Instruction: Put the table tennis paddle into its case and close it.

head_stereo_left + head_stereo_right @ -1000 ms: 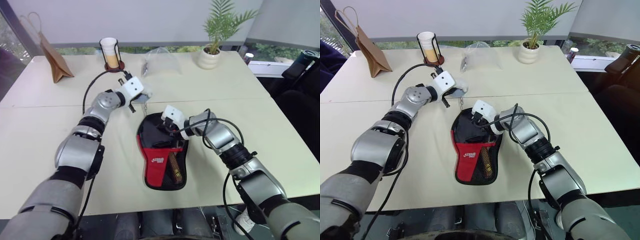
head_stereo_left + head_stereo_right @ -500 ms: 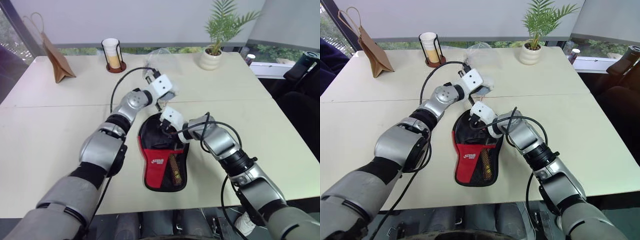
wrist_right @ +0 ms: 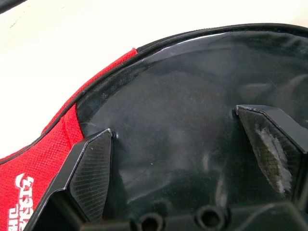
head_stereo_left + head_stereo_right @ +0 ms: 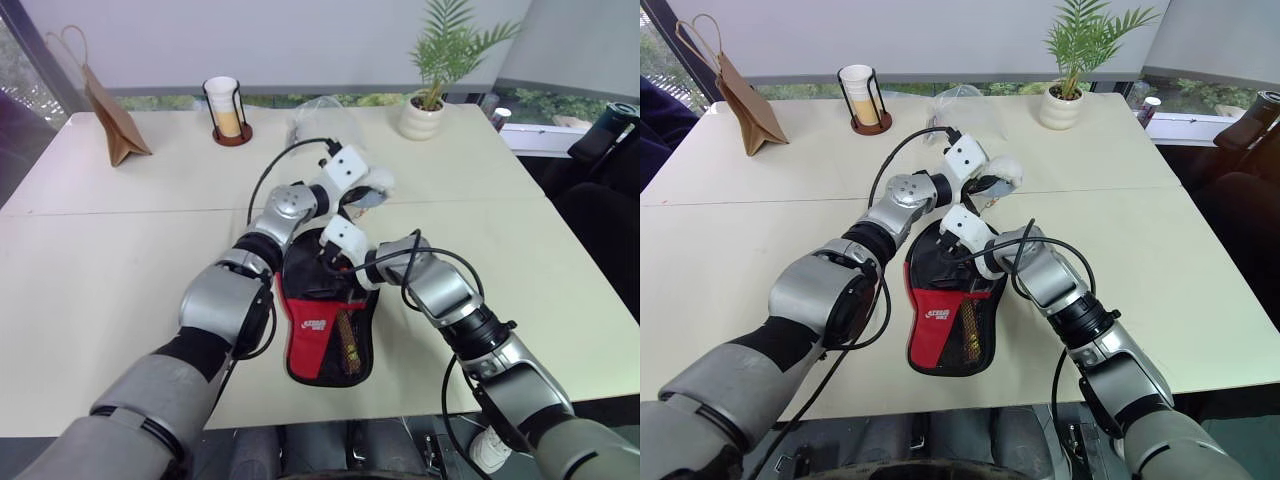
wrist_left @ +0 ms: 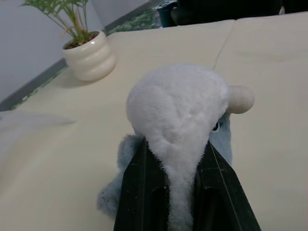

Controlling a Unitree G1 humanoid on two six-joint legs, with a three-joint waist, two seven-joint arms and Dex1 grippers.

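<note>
Wide bare stretches of cream tabletop (image 4: 90,270) to either side of the black and red paddle-shaped fabric case (image 4: 322,330) — open passage there and along the near edge. Crowded above the case's round end: left gripper (image 5: 169,192) clamped on a pale grey plush toy (image 5: 180,113), right gripper (image 3: 192,159) spread wide right over the glossy black top. Along the far edge, well apart — brown paper bag (image 4: 112,122), cup in a black wire holder (image 4: 223,108), clear plastic bag (image 4: 318,113), white ribbed pot with a green plant (image 4: 420,115).
</note>
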